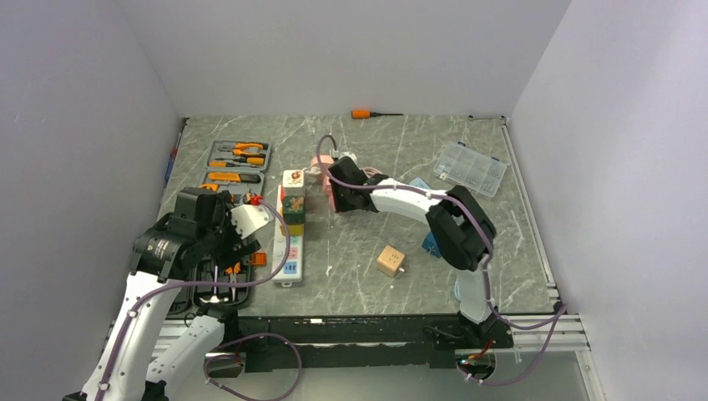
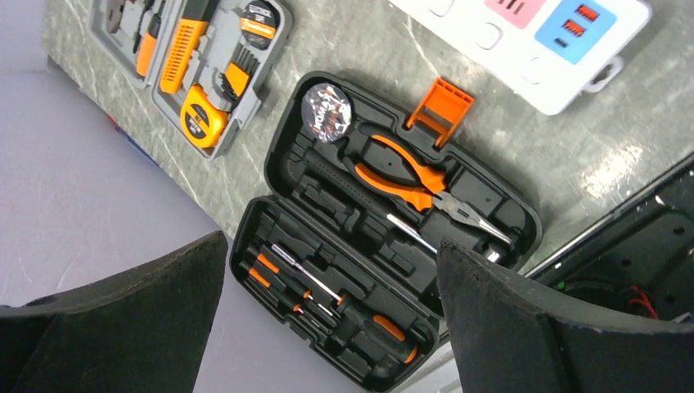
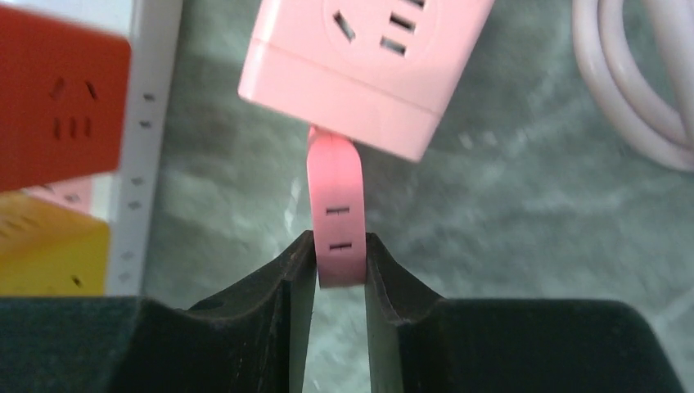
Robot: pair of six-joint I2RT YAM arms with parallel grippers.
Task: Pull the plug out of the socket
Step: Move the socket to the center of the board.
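Note:
The socket (image 1: 290, 251), a long white power strip, lies left of centre with coloured cube plugs (image 1: 293, 203) standing on its far half. Its edge (image 3: 146, 123) shows in the right wrist view beside a red cube (image 3: 57, 115) and a yellow cube (image 3: 49, 246). Just right of it lies a pink outlet block (image 3: 368, 65) with a pink tab (image 3: 334, 205). My right gripper (image 3: 337, 246) is shut on that tab, both fingers touching it. My left gripper (image 2: 331, 246) hangs open over a black tool case (image 2: 385, 205), near the socket's blue-marked end (image 2: 565, 33).
A grey tool tray (image 1: 238, 154) lies at the far left. An orange screwdriver (image 1: 367, 114) rests by the back wall. A clear compartment box (image 1: 472, 167) sits far right, a wooden cube (image 1: 390, 261) near the middle front. A white cable (image 3: 630, 90) curls beside the pink block.

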